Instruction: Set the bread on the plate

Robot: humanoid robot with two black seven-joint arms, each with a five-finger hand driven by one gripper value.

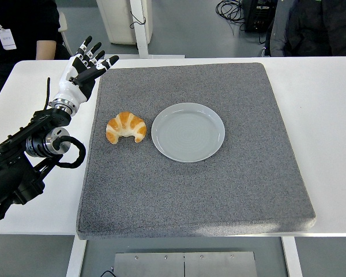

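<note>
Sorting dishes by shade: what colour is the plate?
Pale grey-blue, plain; the plate shows in the head view.

Golden-brown bread [126, 127], pale grey plate [187, 132]

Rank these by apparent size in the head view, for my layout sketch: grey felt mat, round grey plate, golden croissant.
1. Grey felt mat, by far the largest.
2. Round grey plate.
3. Golden croissant, smallest.
</note>
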